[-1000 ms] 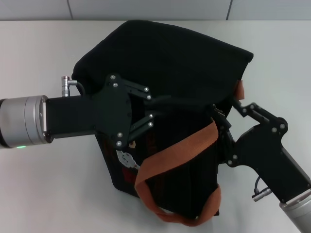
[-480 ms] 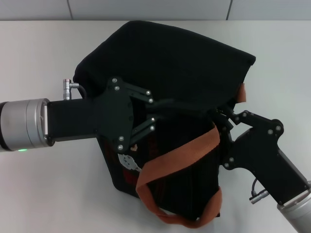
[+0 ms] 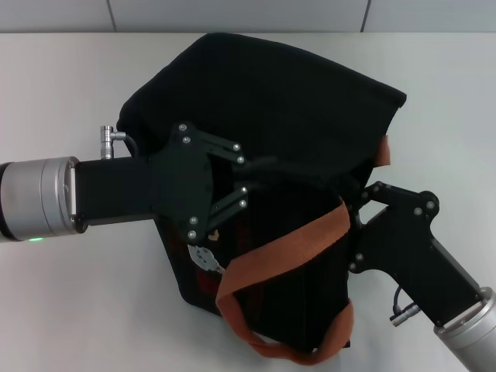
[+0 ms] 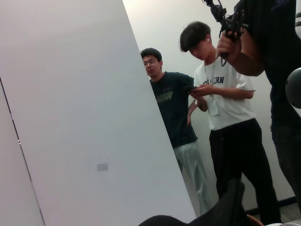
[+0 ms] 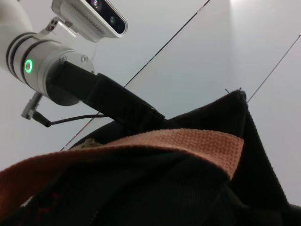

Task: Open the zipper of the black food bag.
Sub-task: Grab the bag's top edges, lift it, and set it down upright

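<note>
My left gripper (image 3: 260,177) reaches in at the upper middle of the black food bag (image 3: 271,101); my right gripper (image 3: 358,203) presses its right side. The left set of jaws is clenched; whether the right set is, I cannot tell. The bag slumps on the worktop (image 3: 70,294): soft, light, unsteady. The zipper is not discernible. An orange handle (image 3: 287,244) offers firmer purchase.

The right gripper (image 3: 358,203), at the right of the head view, has slid lower and to the left, its linkage now folded flatter against the black food bag (image 3: 271,101). The orange handle (image 3: 287,244) near it has shifted slightly downward.
</note>
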`<state>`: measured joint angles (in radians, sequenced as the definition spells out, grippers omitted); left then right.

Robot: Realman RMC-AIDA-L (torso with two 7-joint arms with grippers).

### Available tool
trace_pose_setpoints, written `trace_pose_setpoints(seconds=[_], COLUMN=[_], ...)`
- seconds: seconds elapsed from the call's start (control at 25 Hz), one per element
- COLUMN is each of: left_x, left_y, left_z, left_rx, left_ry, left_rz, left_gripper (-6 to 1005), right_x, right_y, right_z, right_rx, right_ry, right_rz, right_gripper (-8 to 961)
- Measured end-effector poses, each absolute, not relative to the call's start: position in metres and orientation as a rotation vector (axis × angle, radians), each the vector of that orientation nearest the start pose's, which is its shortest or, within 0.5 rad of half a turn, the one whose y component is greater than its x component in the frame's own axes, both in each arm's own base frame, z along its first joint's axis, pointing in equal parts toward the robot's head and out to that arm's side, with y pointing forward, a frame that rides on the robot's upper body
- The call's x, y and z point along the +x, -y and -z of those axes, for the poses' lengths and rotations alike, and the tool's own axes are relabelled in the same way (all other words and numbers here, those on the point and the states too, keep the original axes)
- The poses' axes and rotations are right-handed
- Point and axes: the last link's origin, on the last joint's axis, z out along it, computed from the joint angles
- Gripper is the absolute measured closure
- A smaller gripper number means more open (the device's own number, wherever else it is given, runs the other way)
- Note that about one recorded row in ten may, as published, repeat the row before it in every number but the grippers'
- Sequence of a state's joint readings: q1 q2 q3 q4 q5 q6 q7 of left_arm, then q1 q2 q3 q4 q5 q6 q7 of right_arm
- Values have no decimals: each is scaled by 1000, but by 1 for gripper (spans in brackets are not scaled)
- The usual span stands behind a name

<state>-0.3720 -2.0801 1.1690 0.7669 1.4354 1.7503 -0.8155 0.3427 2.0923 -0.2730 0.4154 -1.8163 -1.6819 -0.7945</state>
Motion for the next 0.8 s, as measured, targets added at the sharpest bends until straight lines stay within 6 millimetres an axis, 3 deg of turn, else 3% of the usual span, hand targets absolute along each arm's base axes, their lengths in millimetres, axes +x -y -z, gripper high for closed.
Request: trace_pose_setpoints(seconds=[0.24, 0.8], left_x=[-204, -206], left_y=[-279, -279], left_z=[7, 9], left_rx=[-2668, -2666], left_ry=[-378, -370], left_rz=[1125, 1129], left_gripper=[899, 899], right_x=[241, 242], right_y=[-196, -197], right_z=[93, 93], right_rx=[-1843, -1842], right_ry=[485, 479], right_rz=[-686, -675], right_gripper=[955, 955])
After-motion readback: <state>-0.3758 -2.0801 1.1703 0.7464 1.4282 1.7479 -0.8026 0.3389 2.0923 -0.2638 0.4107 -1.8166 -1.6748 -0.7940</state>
